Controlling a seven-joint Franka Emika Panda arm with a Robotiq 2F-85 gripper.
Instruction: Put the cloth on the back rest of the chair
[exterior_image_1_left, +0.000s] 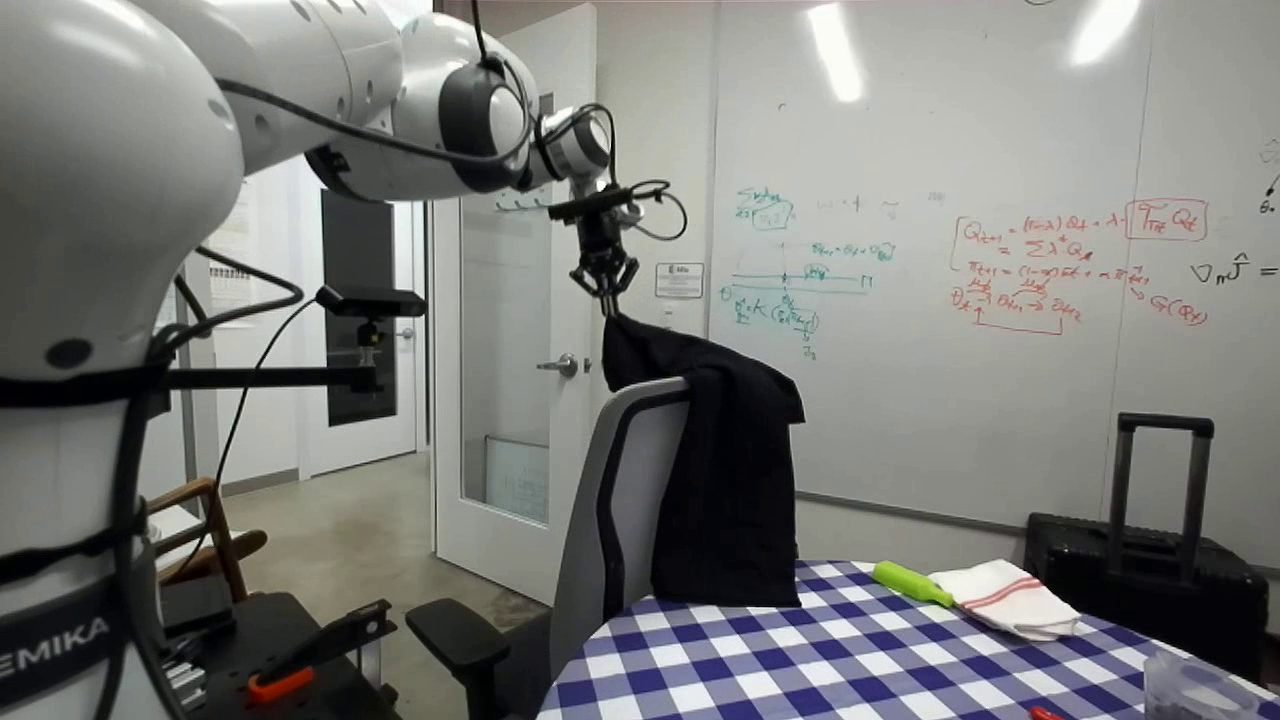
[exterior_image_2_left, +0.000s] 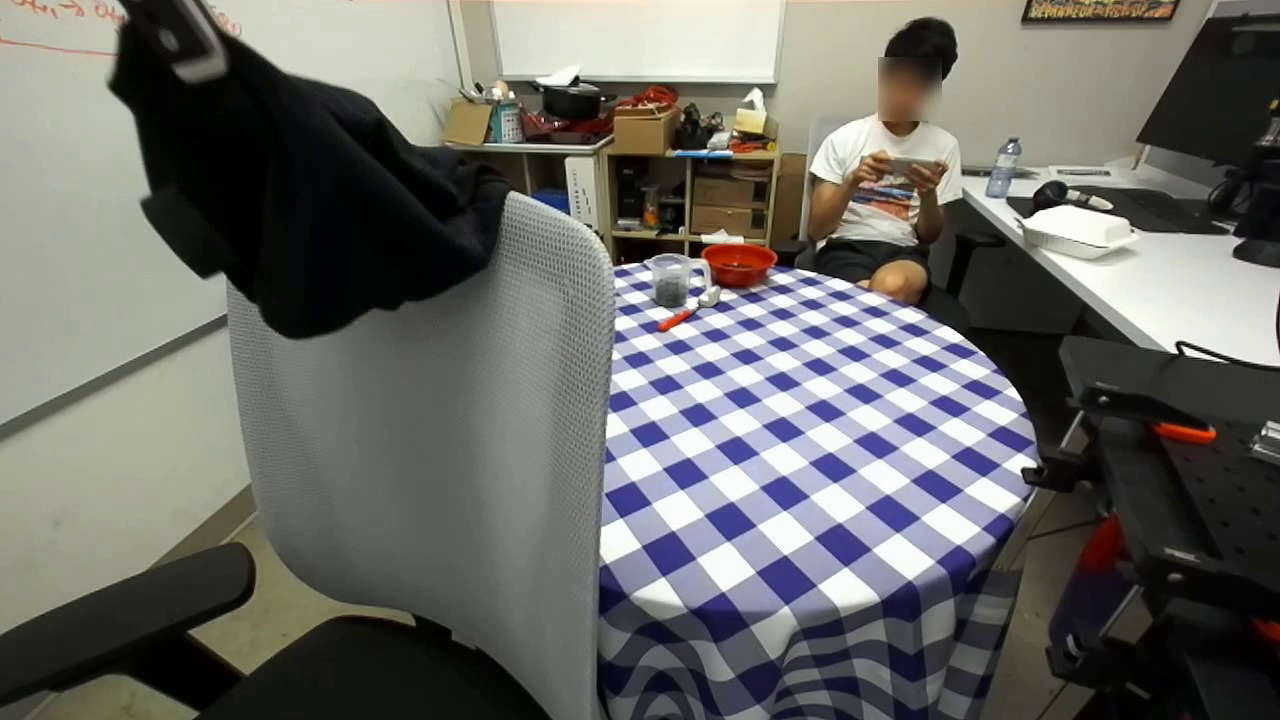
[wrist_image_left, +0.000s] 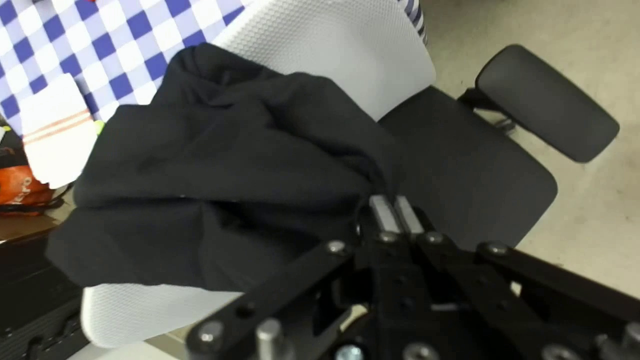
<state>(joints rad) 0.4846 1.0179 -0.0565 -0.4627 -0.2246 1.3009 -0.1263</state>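
Note:
The black cloth (exterior_image_1_left: 730, 480) is draped over the top of the grey back rest of the chair (exterior_image_1_left: 580, 540). A long part hangs down on the table side, with its lower edge at the tablecloth. My gripper (exterior_image_1_left: 609, 305) is above the chair-seat side of the back rest and is shut on a corner of the cloth, pulling it up to a peak. In an exterior view the cloth (exterior_image_2_left: 330, 200) covers the top of the back rest (exterior_image_2_left: 430, 440). In the wrist view the closed fingertips (wrist_image_left: 395, 215) pinch the cloth (wrist_image_left: 225, 165), which lies across the back rest (wrist_image_left: 340, 45).
A round table with a blue-and-white checked tablecloth (exterior_image_2_left: 800, 430) stands against the back rest. A white towel (exterior_image_1_left: 1005, 595) and a green-handled item (exterior_image_1_left: 912, 583) lie on it. A black suitcase (exterior_image_1_left: 1150, 570) stands behind. A person (exterior_image_2_left: 890, 180) sits beyond the table.

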